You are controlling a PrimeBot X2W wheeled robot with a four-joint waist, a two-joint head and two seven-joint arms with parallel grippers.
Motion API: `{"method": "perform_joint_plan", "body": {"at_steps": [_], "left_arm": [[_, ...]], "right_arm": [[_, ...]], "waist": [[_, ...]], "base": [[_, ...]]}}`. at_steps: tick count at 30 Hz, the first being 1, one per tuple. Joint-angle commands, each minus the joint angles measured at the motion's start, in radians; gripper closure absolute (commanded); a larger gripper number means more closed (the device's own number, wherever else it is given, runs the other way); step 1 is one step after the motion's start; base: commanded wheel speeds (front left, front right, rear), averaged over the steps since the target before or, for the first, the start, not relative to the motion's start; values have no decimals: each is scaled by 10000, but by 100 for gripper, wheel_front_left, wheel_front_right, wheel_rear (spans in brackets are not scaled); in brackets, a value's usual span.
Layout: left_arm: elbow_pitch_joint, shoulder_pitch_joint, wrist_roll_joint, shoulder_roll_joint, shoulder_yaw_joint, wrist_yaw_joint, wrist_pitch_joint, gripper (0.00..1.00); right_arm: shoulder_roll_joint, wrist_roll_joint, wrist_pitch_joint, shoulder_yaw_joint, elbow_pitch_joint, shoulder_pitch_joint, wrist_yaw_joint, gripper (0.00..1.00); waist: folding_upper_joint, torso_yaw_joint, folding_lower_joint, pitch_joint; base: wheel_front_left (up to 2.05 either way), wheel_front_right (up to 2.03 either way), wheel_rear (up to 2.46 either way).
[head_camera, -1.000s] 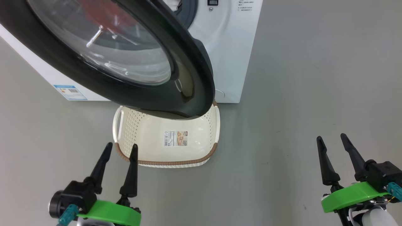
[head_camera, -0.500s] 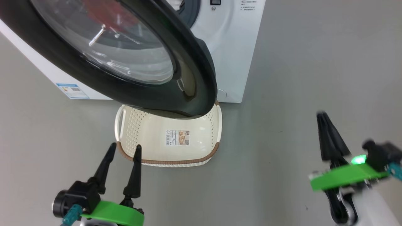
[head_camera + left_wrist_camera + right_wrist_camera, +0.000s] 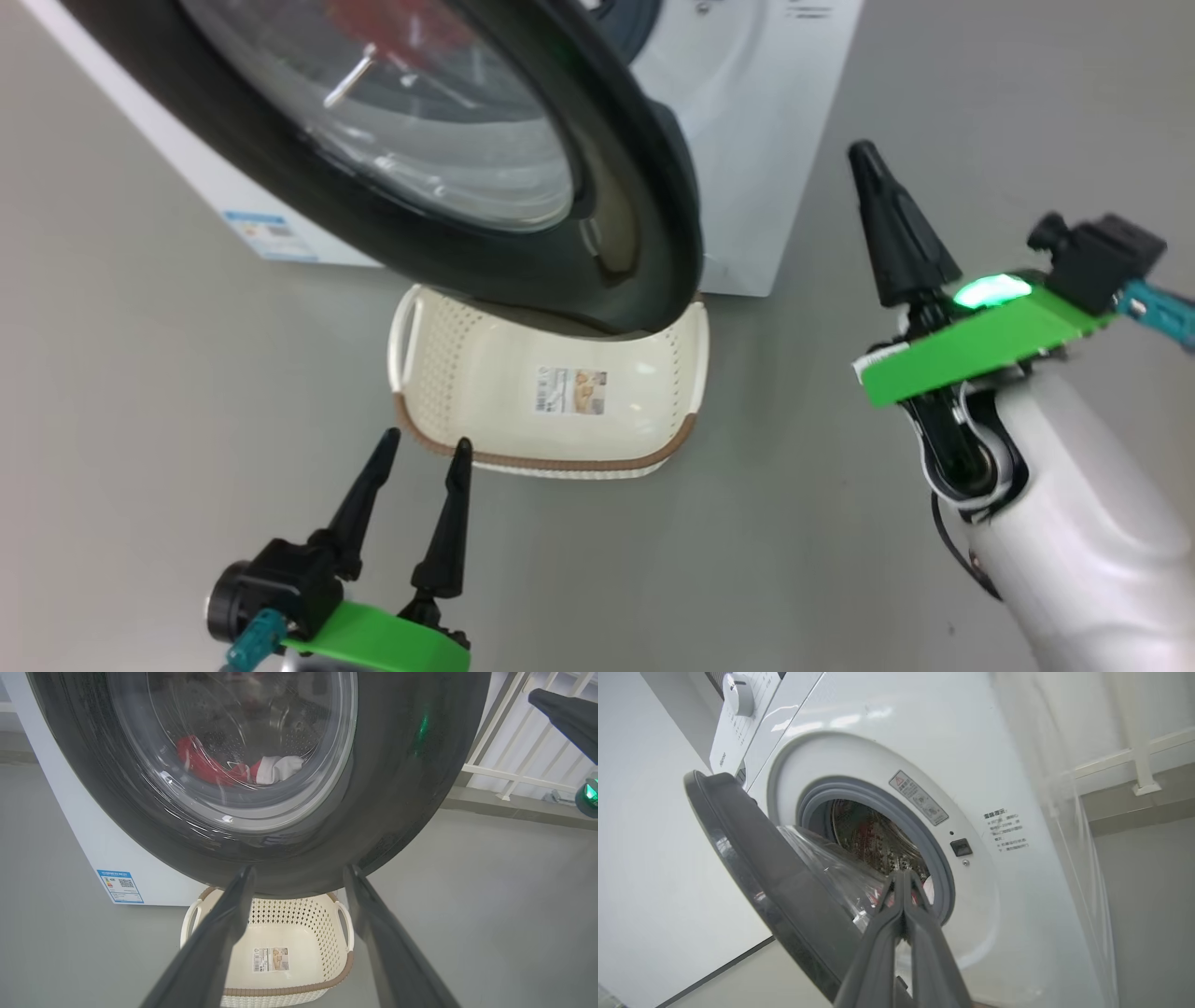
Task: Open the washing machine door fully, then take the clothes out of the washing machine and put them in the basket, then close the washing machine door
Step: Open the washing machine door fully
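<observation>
The washing machine (image 3: 766,140) stands at the top with its door (image 3: 644,187) part-way open, the black rim hanging over the basket (image 3: 551,462) on the floor. Through the door's glass the clothes lie in the drum, a red piece (image 3: 201,765) beside a white one (image 3: 278,767). My left gripper (image 3: 427,441) is open and empty, just in front of the basket's near left corner. My right gripper (image 3: 864,151) is shut on nothing, raised to the right of the door. In the right wrist view the shut right gripper (image 3: 903,875) points at the drum opening (image 3: 873,835) past the door's edge (image 3: 752,872).
Grey floor lies all around the basket. A blue label sticker (image 3: 266,233) marks the machine's lower left front. A white railing (image 3: 514,765) runs behind the machine on the right. The control knob (image 3: 738,693) sits on the top panel.
My right gripper has shut and risen from low at the right up towards the machine. The head camera has shifted. The left gripper stays open in place.
</observation>
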Motion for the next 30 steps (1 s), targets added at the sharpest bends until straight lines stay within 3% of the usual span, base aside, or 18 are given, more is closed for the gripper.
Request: {"method": "perform_joint_plan", "body": {"at_steps": [1, 6, 13, 22, 30], "left_arm": [[-273, -152, -80, 144, 195, 102, -90, 0], [-315, -285, -269, 144, -32, 161, -90, 0], [-352, -515, -465, 144, -335, 211, -90, 0], [-295, -584, -567, 144, -465, 224, -90, 0], [-210, -316, -536, 144, -569, 279, -90, 0]], "right_arm": [[-170, 547, -63, 636, -60, -423, 75, 100], [-1055, 2467, 122, 2333, 278, -1426, 75, 100], [-1988, 4411, 728, 3814, 394, -2551, 75, 100], [-2419, 6326, 1863, 4623, -142, -2969, 75, 100], [-2562, 6817, 2319, 5303, -635, -2534, 75, 100]], "waist": [[-1, 310, 0, 225], [-1, 648, 0, 482], [-1, 980, 0, 848], [-1, 1171, 0, 820], [-1, 1319, 0, 253]], "base": [[0, 0, 0], [0, 0, 0], [0, 0, 0], [0, 0, 0], [0, 0, 0]]}}
